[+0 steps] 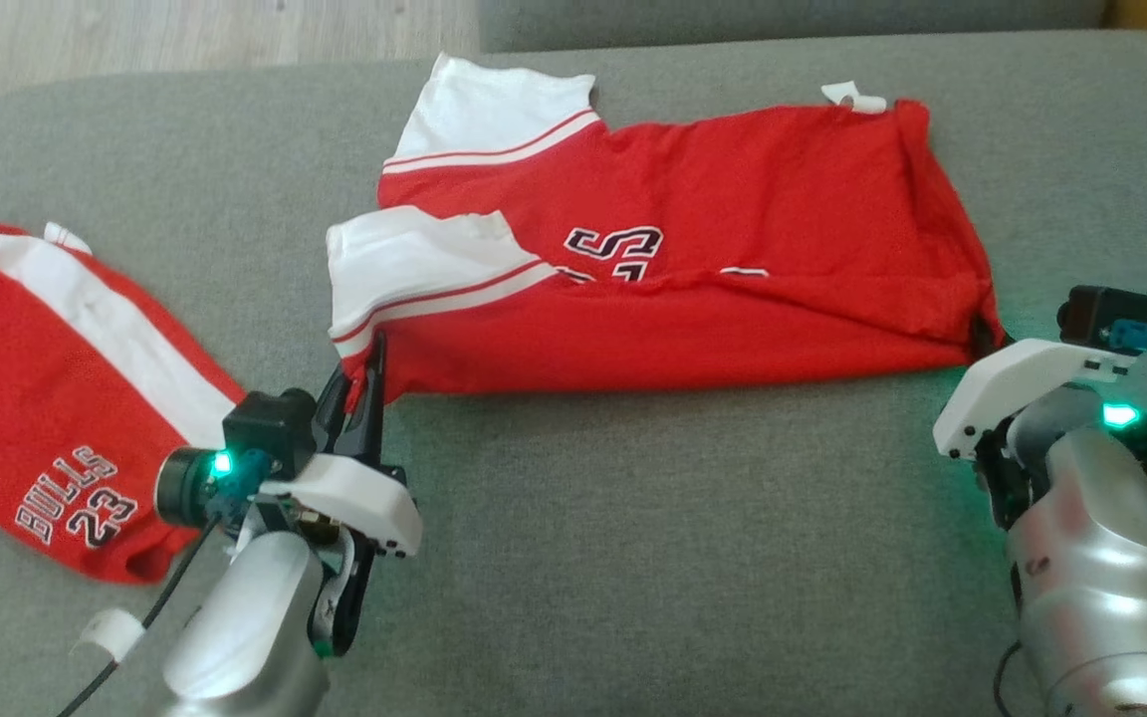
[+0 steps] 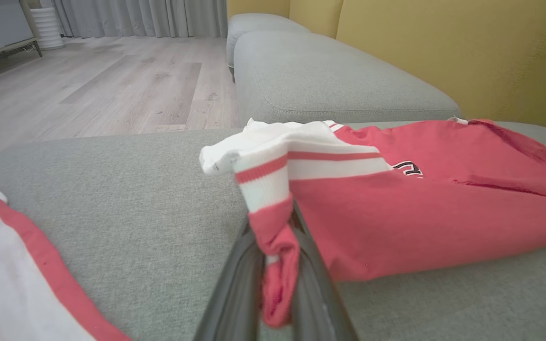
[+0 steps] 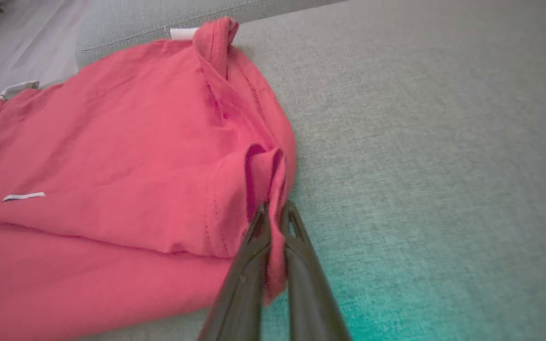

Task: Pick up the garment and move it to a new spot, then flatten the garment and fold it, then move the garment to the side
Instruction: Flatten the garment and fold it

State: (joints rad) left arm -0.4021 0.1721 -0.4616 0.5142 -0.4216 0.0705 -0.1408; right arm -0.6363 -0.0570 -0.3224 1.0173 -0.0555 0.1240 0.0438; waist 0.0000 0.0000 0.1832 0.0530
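Left claw (image 1: 367, 383) is clamped on the jersey (image 1: 733, 229) at one near corner, right claw (image 3: 273, 222) on the other. It lies half folded across the cushion (image 1: 633, 558). You're mid-fold, I'd judge: next, draw both corners a little toward the cushion's near edge, lay them down and let go.
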